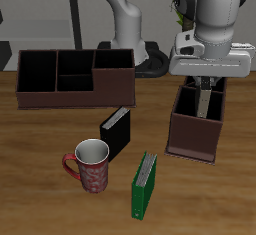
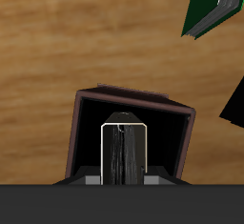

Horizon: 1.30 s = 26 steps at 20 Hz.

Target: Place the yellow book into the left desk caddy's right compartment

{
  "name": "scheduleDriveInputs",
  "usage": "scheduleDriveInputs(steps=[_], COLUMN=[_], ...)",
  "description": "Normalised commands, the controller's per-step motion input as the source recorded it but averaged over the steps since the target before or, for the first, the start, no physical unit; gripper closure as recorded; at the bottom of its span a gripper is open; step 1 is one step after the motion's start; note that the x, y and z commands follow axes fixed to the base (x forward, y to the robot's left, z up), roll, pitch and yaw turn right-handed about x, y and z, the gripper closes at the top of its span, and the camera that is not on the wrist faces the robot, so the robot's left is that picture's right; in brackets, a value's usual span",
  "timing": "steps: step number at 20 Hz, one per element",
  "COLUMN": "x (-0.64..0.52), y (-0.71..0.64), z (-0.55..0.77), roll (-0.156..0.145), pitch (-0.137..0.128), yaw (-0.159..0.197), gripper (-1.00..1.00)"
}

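Wrist view: the yellow book [image 2: 124,152] is pinched edge-up by the gripper [image 2: 124,175], hung directly above the left desk caddy [image 2: 91,123] for a vertical drop.

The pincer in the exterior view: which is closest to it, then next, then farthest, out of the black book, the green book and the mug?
From the pincer, over the left caddy:
1. Black book, standing mid-table beside the caddy.
2. Green book, nearer the table's front edge.
3. Mug, beyond the black book, near the front.
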Motion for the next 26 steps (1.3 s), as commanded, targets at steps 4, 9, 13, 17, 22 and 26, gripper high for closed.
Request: scheduleDriveInputs(steps=[4,9,13,17,22,26], x=[0.04,0.0,-0.13,-0.02,0.06,-0.02], y=[-0.03,0.01,0.16,0.06,-0.03,-0.04], z=[-0.2,-0.2,-0.24,-0.2,-0.22,-0.2], roll=[-0.003,0.013,0.05,0.007,-0.006,0.006], pitch=[0.023,0.03,0.02,0.016,0.023,0.007], yaw=[-0.002,-0.018,0.013,0.004,0.004,0.016], gripper=[1.0,1.0,1.0,1.0,1.0,1.0])
